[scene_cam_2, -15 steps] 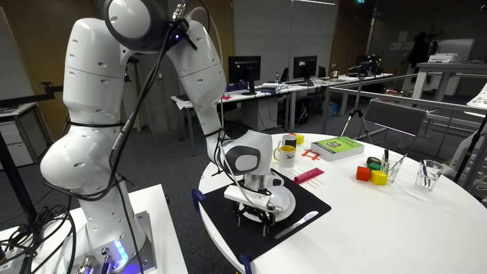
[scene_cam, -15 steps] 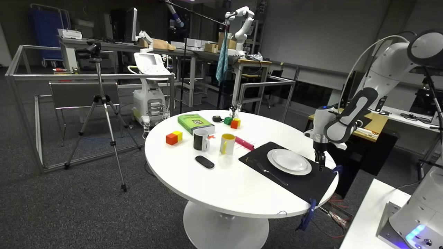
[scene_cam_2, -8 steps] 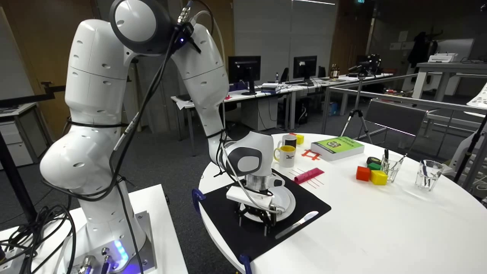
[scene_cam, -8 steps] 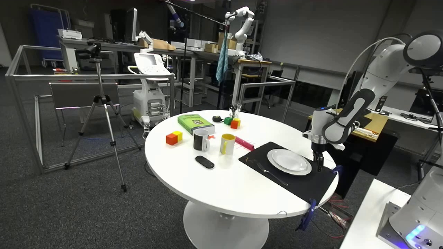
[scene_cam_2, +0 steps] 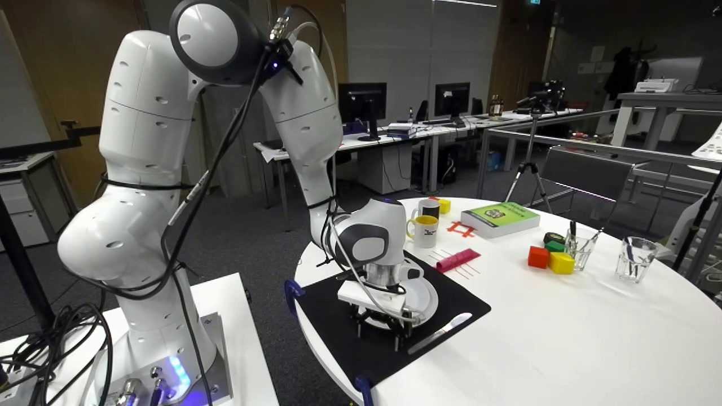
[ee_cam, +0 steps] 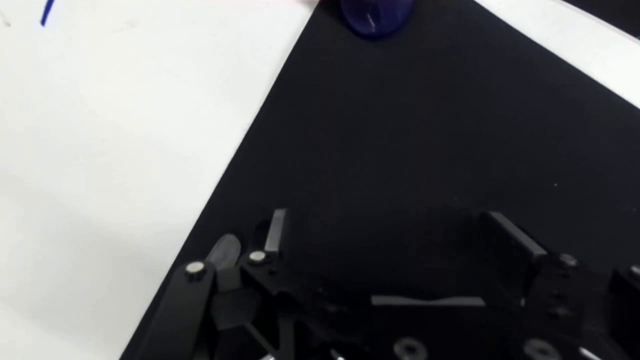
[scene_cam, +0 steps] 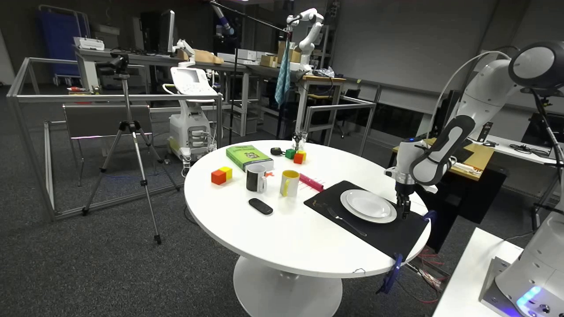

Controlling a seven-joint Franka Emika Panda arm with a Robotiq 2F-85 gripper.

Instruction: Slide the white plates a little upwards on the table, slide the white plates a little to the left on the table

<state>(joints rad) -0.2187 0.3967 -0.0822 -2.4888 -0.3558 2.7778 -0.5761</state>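
The white plates (scene_cam: 368, 205) lie stacked on a black mat (scene_cam: 387, 240) on the round white table (scene_cam: 286, 229). In an exterior view the plates (scene_cam_2: 424, 299) are partly hidden behind my gripper and wrist. My gripper (scene_cam: 404, 215) points down over the mat, beside the plates' edge on the robot's side. My gripper (scene_cam_2: 378, 337) is open, its two fingers spread with nothing between them. In the wrist view the open fingers (ee_cam: 385, 215) stand over the black mat (ee_cam: 400, 125), and the plates are out of view. Whether the fingertips touch the mat or plates I cannot tell.
A fork (scene_cam: 346, 223) and a knife (scene_cam_2: 440, 332) flank the plates. Blue clamps (scene_cam: 391, 275) hold the mat at the table's edge. Two mugs (scene_cam: 289, 182), a pink roll (scene_cam: 311, 182), a green book (scene_cam: 249, 157), colored blocks and glasses (scene_cam_2: 634, 259) stand farther off.
My gripper has shifted slightly toward the plates, and the arm's elbow has come down and forward a little. The plates have not visibly moved. The fingers stay open.
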